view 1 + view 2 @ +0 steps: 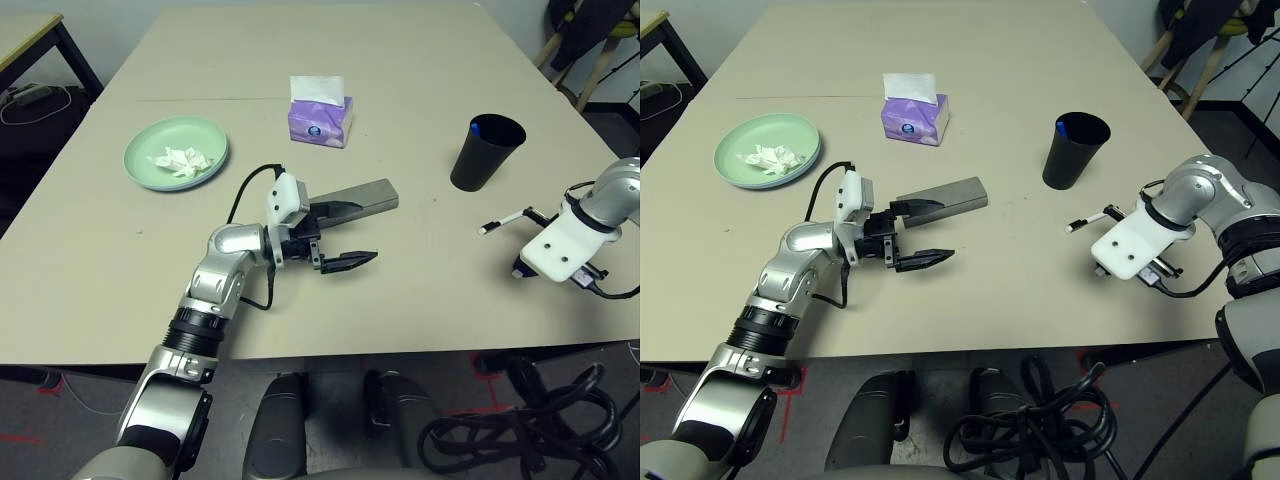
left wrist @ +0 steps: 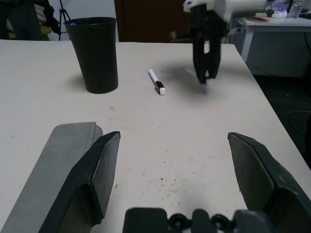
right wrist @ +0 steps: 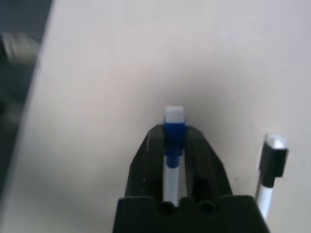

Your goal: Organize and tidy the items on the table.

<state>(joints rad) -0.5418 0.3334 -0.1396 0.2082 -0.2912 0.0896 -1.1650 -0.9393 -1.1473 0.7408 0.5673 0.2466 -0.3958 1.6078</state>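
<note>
Right end effector (image 3: 174, 145) is pinching a blue-capped white pen (image 3: 173, 127) between its two black fingers. It hangs just above the worktop (image 1: 420, 90), near the right edge, and it points down. The white end of the pen sticks out past the fingertips.

A second pen, white with a black cap (image 2: 156, 81), lies flat on the worktop just beside that end effector, between it and the black cup (image 1: 485, 152). The cup stands upright near the right edge, and something blue peeks over its rim.

Left end effector (image 1: 335, 236) is near the middle of the front edge. Its fingers are spread wide and hold nothing. It points sideways toward the right edge. One finger is right beside the grey oblong glasses case (image 1: 365, 196), which lies flat near the middle of the worktop. I cannot tell if the finger touches the case.

A mint green plate (image 1: 142, 148) sits near the left edge. The crumpled white tissue (image 1: 181, 161) lies on it.

A purple tissue box (image 1: 320, 121) stands in the middle of the worktop, farther back than the case, with a white tissue sticking up out of it.
</note>
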